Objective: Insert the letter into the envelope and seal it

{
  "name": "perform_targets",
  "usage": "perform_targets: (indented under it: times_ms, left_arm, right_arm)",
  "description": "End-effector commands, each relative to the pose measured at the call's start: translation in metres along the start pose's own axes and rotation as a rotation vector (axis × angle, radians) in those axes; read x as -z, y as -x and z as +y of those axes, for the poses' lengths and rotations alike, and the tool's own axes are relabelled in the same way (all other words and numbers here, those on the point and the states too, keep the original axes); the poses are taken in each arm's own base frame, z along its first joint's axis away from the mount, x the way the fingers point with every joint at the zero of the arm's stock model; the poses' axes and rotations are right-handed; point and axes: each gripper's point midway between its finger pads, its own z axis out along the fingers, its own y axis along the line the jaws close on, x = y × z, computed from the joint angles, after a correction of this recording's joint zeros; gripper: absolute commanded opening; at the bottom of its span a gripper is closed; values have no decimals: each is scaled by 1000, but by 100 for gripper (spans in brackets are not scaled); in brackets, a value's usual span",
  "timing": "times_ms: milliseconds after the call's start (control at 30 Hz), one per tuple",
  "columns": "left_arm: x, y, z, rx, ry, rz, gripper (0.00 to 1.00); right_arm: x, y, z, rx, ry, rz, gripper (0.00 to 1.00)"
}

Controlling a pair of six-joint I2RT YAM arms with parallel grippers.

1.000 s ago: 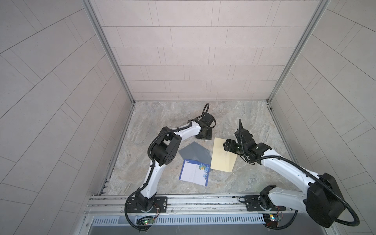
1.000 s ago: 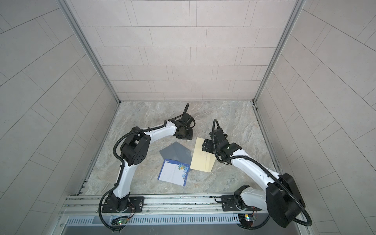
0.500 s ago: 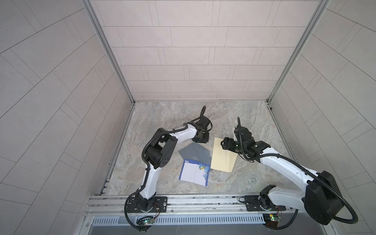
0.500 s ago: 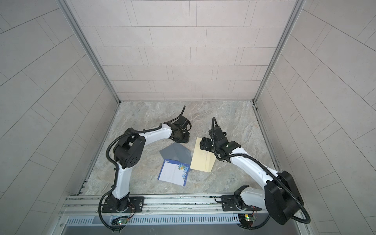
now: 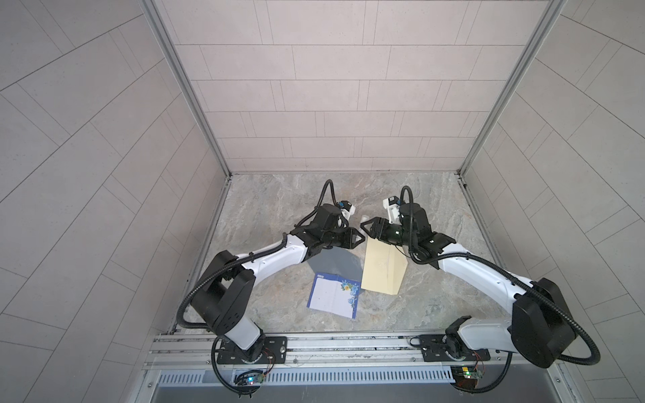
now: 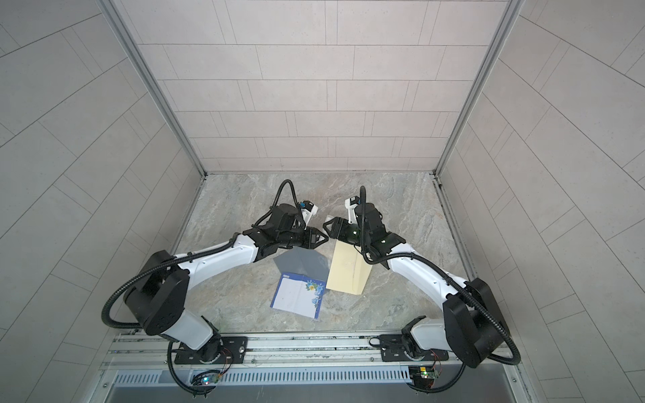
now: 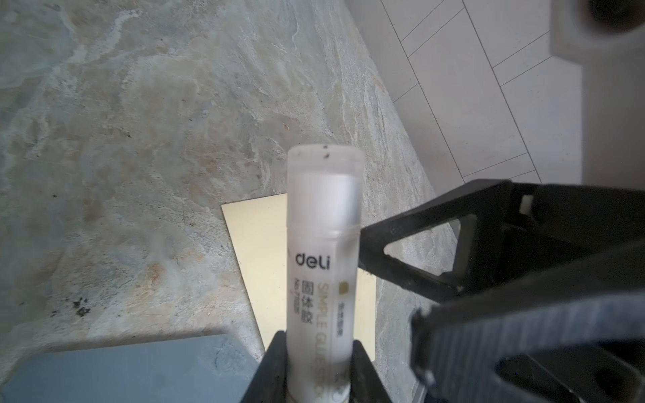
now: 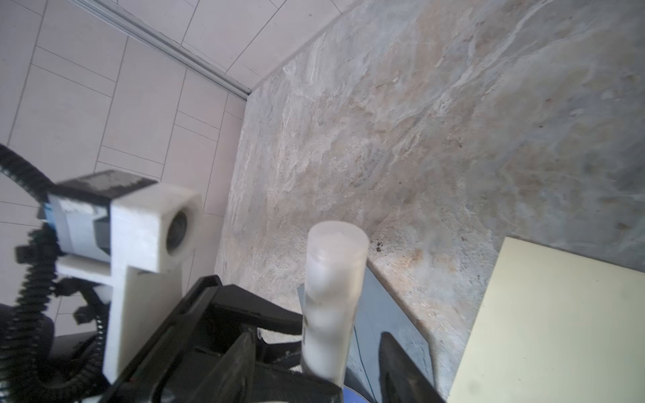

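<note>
Left gripper (image 7: pixel 317 352) is clamping the lower body of a white glue stick (image 7: pixel 323 279) just above the envelope's (image 5: pixel 382 268) far end, and the frosted cap (image 7: pixel 324 188) is pointing away from the envelope toward the back wall. Right gripper (image 5: pixel 367 227) is meeting it there with its jaws standing part open on either side of the stick and holding nothing. One fingertip (image 7: pixel 371 240) is sitting right at the seam between cap and body; whether it is touching I cannot tell. The letter (image 5: pixel 333 295) is lying flat on the table (image 5: pixel 279 209), outside the envelope, just beside the envelope's near corner on the left arm's side. A grey sheet (image 5: pixel 335 261) is lying along that same side of the envelope, farther back. Judging the step in hand to be uncapping. For a clean pull, the right jaws should be closing on the cap alone, above the seam, since pads landing on the seam or the body would be gripping what the left jaws hold. The pull should be running straight along the stick's axis while the left grip is resisting, because a sideways tug could be twisting the smooth tube loose. Note: the letter is not yet inside, so the bared glue should be staying clear of the envelope's face.
</note>
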Motion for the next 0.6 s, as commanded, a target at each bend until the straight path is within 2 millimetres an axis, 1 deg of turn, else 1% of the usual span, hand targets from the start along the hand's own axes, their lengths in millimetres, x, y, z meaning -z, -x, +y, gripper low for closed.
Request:
perform_targets:
  times_ms: [0, 67, 200, 267, 333, 367, 433, 467, 567]
  left_arm:
    - [13, 25, -24, -20, -96, -109, 0]
    - [15, 29, -27, -21, -102, -123, 0]
    - [17, 35, -30, -20, -105, -141, 0]
    - [18, 38, -31, -21, -107, -151, 0]
    - [18, 41, -32, -17, -109, -161, 0]
    - [19, 42, -33, -16, -111, -168, 0]
    - [20, 44, -33, -5, -117, -181, 1]
    - [22, 46, -34, 0, -128, -192, 11]
    - [31, 51, -41, 14, -188, -222, 52]
  right_arm:
    - [-5, 7, 13, -9, 47, -16, 51]
    - [-9, 4, 14, -14, 56, -12, 48]
    - [-17, -4, 21, 1, 65, 12, 46]
    - [-19, -9, 21, 0, 59, 18, 43]
    - [-20, -10, 19, -4, 50, 13, 36]
    - [-19, -9, 19, -7, 48, 8, 30]
    - [-18, -7, 19, -3, 46, -5, 22]
    - [-16, -7, 20, 3, 44, -7, 19]
    - [-12, -6, 20, 38, 36, 4, 15]
